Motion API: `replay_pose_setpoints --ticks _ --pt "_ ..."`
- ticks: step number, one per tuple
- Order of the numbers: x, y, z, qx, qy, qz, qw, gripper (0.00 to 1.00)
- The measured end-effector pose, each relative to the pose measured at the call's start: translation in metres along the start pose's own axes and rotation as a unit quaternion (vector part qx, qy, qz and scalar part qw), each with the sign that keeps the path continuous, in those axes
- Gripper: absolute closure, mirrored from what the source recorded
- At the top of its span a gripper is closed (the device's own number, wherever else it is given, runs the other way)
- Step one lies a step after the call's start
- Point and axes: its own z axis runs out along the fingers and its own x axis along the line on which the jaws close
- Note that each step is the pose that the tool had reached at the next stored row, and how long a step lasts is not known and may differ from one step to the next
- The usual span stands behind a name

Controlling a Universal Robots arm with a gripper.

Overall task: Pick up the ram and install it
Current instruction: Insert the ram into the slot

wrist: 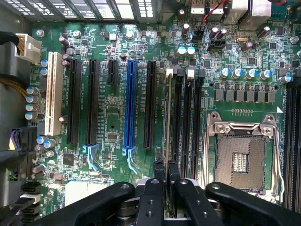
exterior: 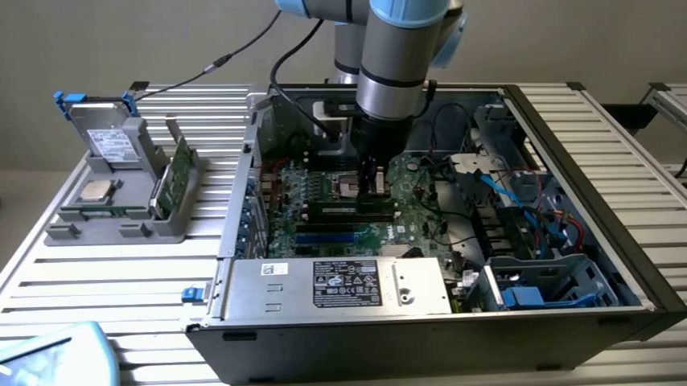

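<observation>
Slatted table (exterior: 129, 273) bears open case (exterior: 429, 346); gripper (wrist: 166, 165) fingers (wrist: 159, 175) clamp the ram (wrist: 168, 113) (edge-on) among memory slots (wrist: 186, 117).

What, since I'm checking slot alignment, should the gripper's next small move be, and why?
Probably a short press straight down: the gripper is shut on the ram, which stands edge-on in line with a memory slot near the empty processor socket. Whether it is seated, I cannot tell.

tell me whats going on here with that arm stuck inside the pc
A robot arm reaches down into the open computer case. Its hand is closed on the ram, seen edge-on and standing at one of the memory slots beside the empty processor socket. Whether the stick is fully seated cannot be told.
</observation>
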Motion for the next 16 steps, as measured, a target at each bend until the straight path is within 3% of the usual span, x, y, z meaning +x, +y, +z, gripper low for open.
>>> replay_pose_setpoints --ticks 16 --pt "-0.0020 -0.0007 0.0003 -0.0004 0.0012 0.000 1.0000 0.86"
